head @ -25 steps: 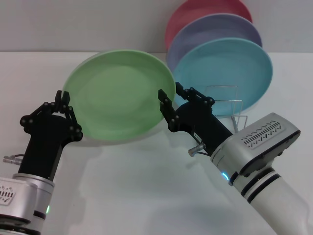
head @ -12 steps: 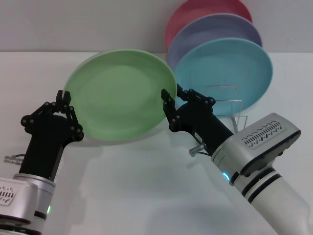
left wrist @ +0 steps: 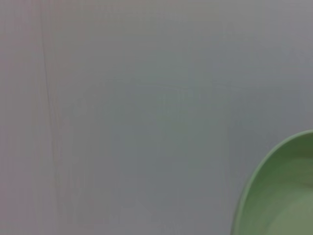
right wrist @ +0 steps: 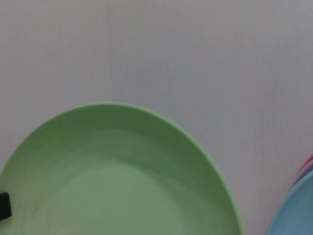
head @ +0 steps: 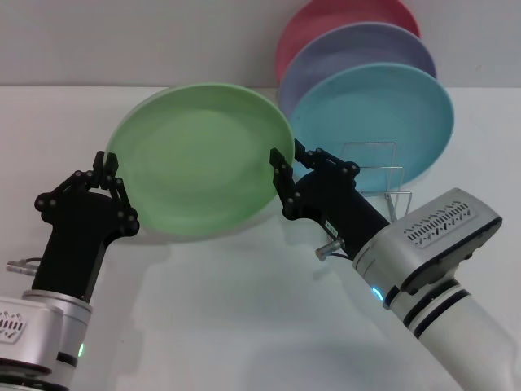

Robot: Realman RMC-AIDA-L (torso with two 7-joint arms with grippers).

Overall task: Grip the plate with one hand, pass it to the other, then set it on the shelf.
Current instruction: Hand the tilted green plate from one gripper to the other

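Only the left jaws read as clamped from my station: left gripper on the light green plate's left rim, right gripper still closing on its right rim. Plate: held tilted above the white table, just left of the wire rack with the turquoise plate.

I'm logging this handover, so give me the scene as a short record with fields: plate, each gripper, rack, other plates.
plate: light green, lifted and tilted, held at the left edge
left gripper: at the plate's left rim, shut on it
right gripper: at the plate's right rim, still closing on it
rack: silver wire, behind the right gripper
other plates: blue plate, lavender plate and pink plate upright in the rack
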